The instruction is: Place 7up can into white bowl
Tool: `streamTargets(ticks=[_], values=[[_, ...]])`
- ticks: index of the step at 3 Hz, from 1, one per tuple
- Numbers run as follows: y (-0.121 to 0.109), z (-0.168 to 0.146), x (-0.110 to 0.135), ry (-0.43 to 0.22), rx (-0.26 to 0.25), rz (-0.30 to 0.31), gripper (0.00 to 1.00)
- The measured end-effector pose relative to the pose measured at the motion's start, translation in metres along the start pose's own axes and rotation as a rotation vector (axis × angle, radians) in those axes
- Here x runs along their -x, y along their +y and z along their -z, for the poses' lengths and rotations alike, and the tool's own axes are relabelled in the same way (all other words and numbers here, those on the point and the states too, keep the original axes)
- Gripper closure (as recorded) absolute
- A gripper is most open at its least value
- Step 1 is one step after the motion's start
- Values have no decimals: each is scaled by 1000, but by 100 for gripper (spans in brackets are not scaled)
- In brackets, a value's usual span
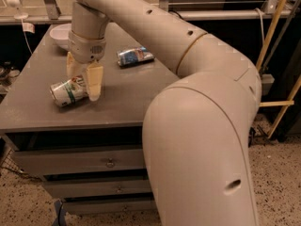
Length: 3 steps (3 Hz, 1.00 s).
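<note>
7up can [66, 92] is lying sideways on the table [136, 95], so the gripper [83, 85] is straddling its end, jaws spread and gripping nothing, white bowl [59, 35] waiting behind.

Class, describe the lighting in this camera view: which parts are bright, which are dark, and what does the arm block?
Camera view: warm, dim light; the table top is evenly lit, the drawers below in shade. Camera view: the white bowl shows bright, partly blocked by the arm. Camera view: the claw, open, hangs at the 7up can.
</note>
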<state>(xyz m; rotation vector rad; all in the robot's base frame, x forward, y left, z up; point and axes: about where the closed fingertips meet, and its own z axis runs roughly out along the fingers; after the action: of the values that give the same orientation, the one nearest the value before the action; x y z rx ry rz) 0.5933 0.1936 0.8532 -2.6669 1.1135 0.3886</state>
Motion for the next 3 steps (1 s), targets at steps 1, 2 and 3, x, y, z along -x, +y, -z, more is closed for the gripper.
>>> streamTargets(ticks=[1, 2, 3], values=[[1, -5, 5, -14, 7, 4, 49], [9, -1, -6, -63, -46, -20, 80], [14, 11, -25, -78, -116, -51, 100]])
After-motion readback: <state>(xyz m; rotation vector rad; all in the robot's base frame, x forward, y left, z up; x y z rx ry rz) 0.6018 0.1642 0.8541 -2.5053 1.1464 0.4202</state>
